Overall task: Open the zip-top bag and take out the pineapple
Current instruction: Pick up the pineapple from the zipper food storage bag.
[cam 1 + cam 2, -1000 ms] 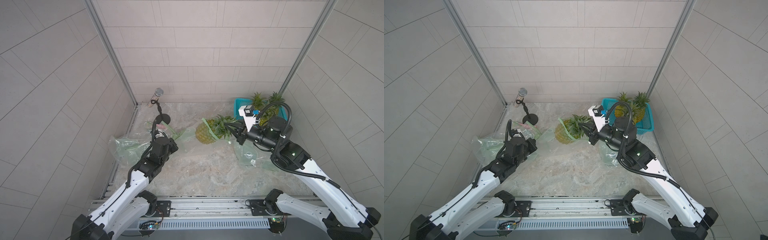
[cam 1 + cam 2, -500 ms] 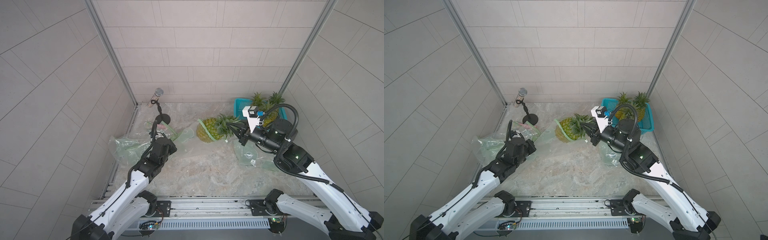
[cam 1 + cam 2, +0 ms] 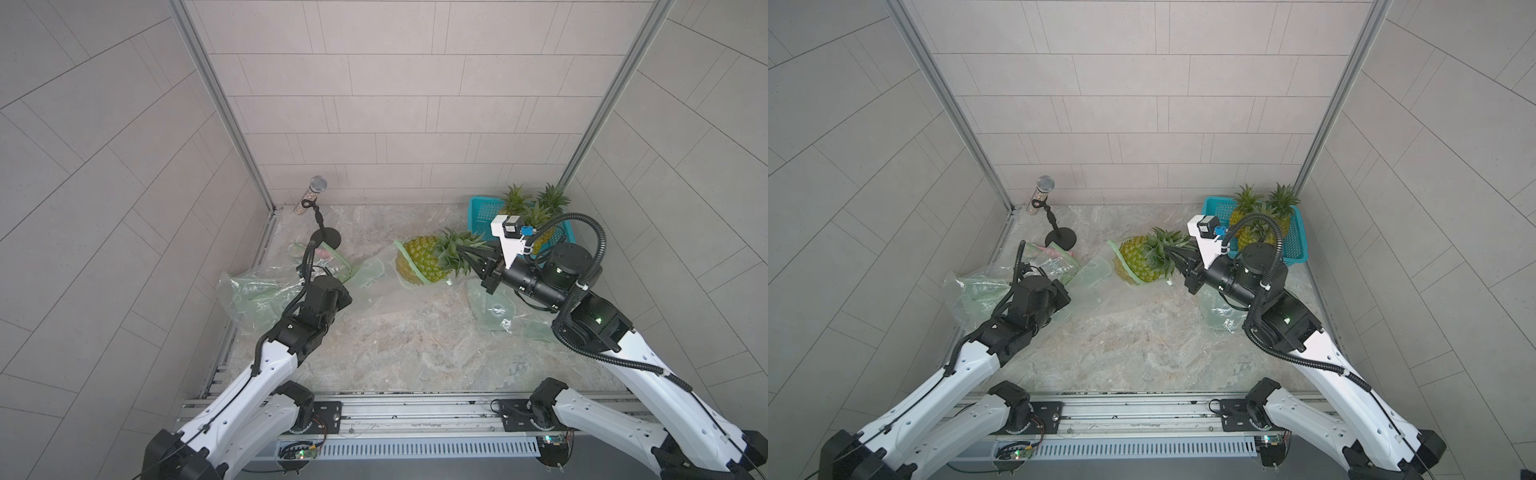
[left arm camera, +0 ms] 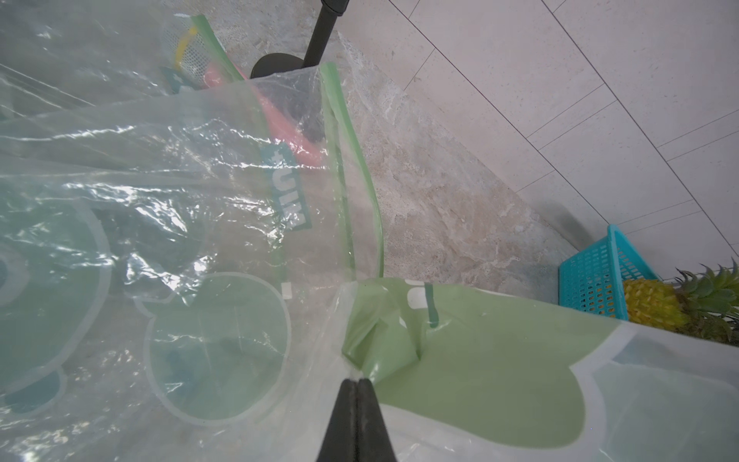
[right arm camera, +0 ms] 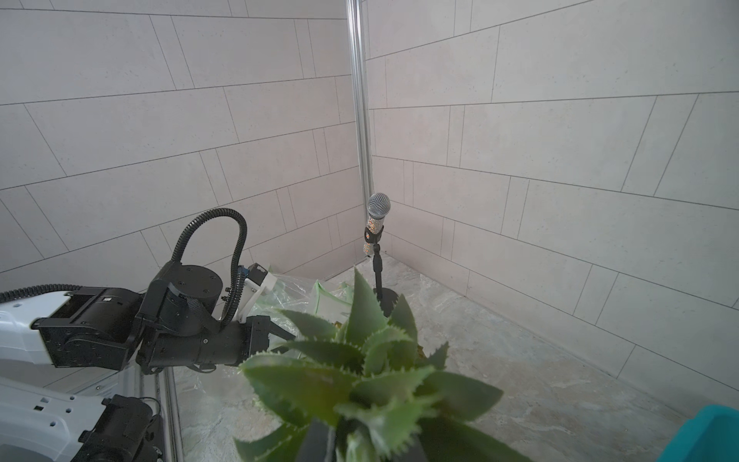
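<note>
Stone tabletop (image 3: 395,353): microphone stand (image 3: 326,237) beside spare bags (image 3: 253,291), basket (image 3: 482,214) behind pineapple (image 3: 419,257)

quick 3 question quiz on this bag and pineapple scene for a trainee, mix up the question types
1. True or false: the left gripper is open and empty.
2. Which part of the pineapple does the right gripper grip? A) the body B) the leafy crown C) nothing
3. Fill in: the other pineapples stand in the blue ____.
Key: 1 false, it is shut on the zip-top bag. 2 B. 3 basket.
</note>
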Robot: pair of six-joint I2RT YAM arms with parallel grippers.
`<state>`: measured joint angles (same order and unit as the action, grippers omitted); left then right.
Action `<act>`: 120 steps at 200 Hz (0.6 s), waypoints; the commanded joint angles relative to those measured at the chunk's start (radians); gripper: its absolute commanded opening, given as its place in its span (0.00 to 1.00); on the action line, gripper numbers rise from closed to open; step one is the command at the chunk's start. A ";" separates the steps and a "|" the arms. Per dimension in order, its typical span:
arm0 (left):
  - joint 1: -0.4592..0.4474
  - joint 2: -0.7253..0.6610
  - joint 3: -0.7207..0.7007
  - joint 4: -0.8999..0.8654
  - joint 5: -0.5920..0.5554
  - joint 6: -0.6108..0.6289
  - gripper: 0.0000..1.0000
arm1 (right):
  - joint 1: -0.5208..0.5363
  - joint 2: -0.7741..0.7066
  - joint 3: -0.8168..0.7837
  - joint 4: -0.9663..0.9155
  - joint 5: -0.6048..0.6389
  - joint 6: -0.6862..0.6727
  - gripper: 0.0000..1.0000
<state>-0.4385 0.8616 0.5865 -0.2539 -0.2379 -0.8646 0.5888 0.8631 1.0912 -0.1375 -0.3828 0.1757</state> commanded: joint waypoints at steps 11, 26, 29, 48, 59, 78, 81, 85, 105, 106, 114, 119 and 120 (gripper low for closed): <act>0.010 -0.011 0.008 -0.033 -0.053 -0.010 0.00 | 0.002 -0.056 0.024 0.184 0.026 -0.012 0.00; 0.010 -0.009 0.008 -0.031 -0.052 -0.011 0.00 | 0.002 -0.062 0.021 0.185 0.034 -0.015 0.00; 0.010 -0.007 0.008 -0.031 -0.053 -0.011 0.00 | 0.002 -0.063 0.021 0.185 0.035 -0.015 0.00; 0.010 -0.003 0.009 -0.029 -0.052 -0.014 0.00 | 0.001 -0.076 0.016 0.190 0.045 -0.019 0.00; 0.010 -0.001 0.009 -0.027 -0.052 -0.013 0.00 | 0.001 -0.081 0.012 0.190 0.045 -0.022 0.00; 0.011 0.005 0.010 -0.024 -0.057 -0.014 0.00 | 0.001 -0.087 0.013 0.188 0.042 -0.030 0.00; 0.010 0.007 0.009 -0.024 -0.058 -0.014 0.00 | 0.002 -0.088 0.013 0.188 0.041 -0.032 0.00; 0.010 0.008 0.011 -0.024 -0.060 -0.014 0.00 | 0.001 -0.089 0.012 0.188 0.039 -0.033 0.00; 0.012 0.021 0.016 -0.021 -0.071 -0.013 0.00 | 0.000 -0.093 0.016 0.188 0.027 -0.038 0.00; 0.012 0.022 0.016 -0.021 -0.072 -0.013 0.00 | 0.001 -0.094 0.016 0.188 0.026 -0.038 0.00; 0.012 0.030 0.019 -0.016 -0.075 -0.007 0.00 | 0.002 -0.098 0.017 0.188 0.021 -0.040 0.00; 0.012 0.036 0.021 -0.013 -0.078 -0.003 0.00 | 0.001 -0.099 0.016 0.190 0.014 -0.042 0.00; 0.012 0.038 0.022 -0.012 -0.078 -0.003 0.00 | 0.001 -0.099 0.016 0.191 0.014 -0.041 0.00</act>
<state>-0.4385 0.8776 0.5869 -0.2588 -0.2596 -0.8669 0.5892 0.8188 1.0729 -0.1352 -0.3702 0.1551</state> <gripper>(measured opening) 0.046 0.149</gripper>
